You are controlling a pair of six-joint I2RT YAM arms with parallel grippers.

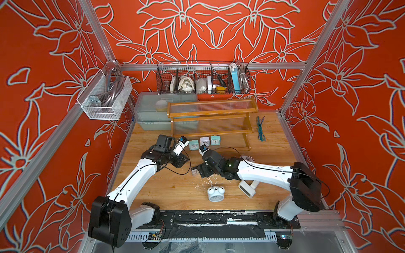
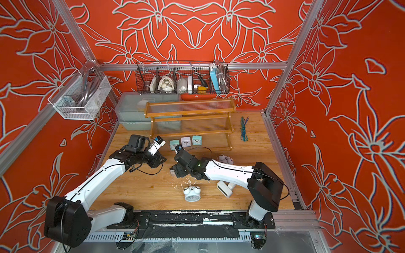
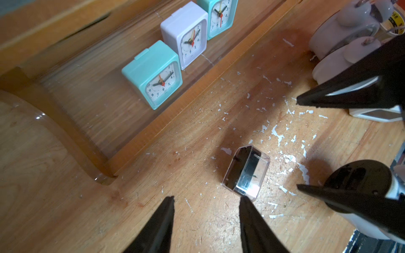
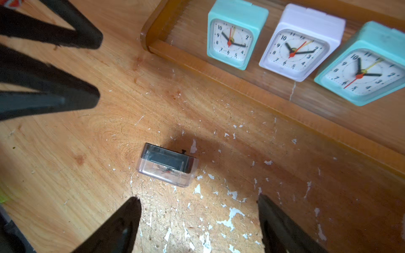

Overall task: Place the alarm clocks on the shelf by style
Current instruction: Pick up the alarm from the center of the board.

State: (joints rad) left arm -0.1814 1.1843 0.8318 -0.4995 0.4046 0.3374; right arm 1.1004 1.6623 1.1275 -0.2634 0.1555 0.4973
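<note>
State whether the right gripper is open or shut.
Open: in the right wrist view the right gripper shows fingertips wide apart with nothing between; the dark-faced clock sits beyond.

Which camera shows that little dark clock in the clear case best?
The right wrist view: the dark clock lies near the middle, whole and unblocked. The left wrist view shows it too, more end-on. In both top views only a small grey bit peeks beside the right arm.

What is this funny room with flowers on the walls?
Probably a robot practice booth: a white-and-black left robot arm and right robot arm work over a wooden table, inside a silver metal frame with orange flower-patterned walls.
</note>
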